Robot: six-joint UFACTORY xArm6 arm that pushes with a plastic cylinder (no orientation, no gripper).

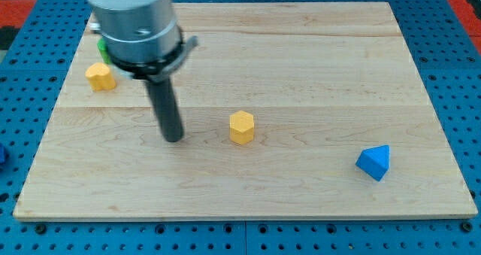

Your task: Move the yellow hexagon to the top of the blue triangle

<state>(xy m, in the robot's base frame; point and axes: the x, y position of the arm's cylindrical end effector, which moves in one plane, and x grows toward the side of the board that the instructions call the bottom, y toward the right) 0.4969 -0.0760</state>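
Pale wooden board [301,52]: yellow hexagon block [242,127] near centre; my tip [173,138] just to its left, apart. Blue triangle block [374,162] lower right. Second yellow block [100,76] upper left; green block [103,47] behind it, mostly hidden.

You have a yellow hexagon [242,127], a second yellow block [100,76], a blue triangle [374,162], a green block [102,47], on a pale wood-grain tabletop [316,59]; dark tip [173,138].
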